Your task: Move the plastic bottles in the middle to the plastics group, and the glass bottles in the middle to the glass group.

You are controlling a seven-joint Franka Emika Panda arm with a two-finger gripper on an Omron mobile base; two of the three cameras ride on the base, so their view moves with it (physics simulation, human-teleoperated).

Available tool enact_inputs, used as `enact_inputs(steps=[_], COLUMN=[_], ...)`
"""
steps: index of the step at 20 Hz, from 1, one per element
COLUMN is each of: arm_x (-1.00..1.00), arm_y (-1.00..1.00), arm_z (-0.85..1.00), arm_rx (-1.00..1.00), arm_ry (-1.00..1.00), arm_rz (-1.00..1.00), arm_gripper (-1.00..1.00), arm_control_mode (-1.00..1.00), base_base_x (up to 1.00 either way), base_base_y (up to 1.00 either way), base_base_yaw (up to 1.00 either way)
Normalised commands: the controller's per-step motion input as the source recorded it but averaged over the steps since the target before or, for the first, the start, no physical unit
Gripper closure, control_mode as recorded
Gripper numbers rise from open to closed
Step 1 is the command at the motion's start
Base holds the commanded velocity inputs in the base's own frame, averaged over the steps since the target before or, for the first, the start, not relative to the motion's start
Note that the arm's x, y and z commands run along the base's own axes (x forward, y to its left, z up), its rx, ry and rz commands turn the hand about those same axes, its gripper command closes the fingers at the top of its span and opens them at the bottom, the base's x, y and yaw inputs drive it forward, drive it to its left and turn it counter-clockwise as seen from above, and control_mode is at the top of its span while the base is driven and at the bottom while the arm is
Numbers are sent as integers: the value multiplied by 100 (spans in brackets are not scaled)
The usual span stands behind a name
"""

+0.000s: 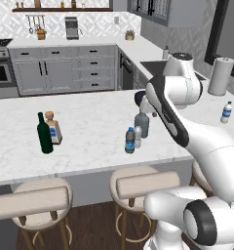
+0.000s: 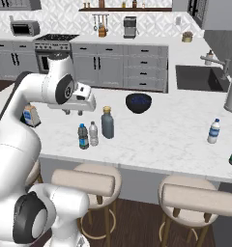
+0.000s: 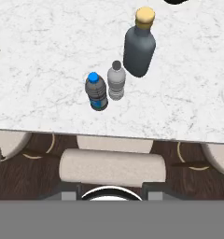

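Jaws open, white marble counter (image 1: 89,141), grey cabinets (image 1: 65,68)

Upright at frame centre: blue-labelled water bottle (image 3: 96,92) touching pale whitish bottle (image 3: 116,80); squat grey tan-stoppered bottle (image 3: 139,44) just beyond, upper right.

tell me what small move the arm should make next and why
Probably keep the pincer open and lower it toward the blue-capped plastic bottle. It hangs open and empty above the counter, while that bottle, the pale plastic bottle and the grey glass bottle all stand unsorted in the middle.
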Motion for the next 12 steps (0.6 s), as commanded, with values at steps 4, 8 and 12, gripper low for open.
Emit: enact_inputs(steps=[4, 8, 12], arm_x=[-16, -52, -17], arm_y=[0, 17, 57], arm_z=[-7, -47, -48], arm_rx=[0, 0, 0], arm_ry=[0, -9, -4], arm_rz=[0, 1, 0], arm_gripper=[-100, -100, -100], arm_control_mode=[-100, -100, -100], base_base_x=[0, 0, 0], base_base_y=[0, 0, 0], base_base_yaw=[0, 0, 0])
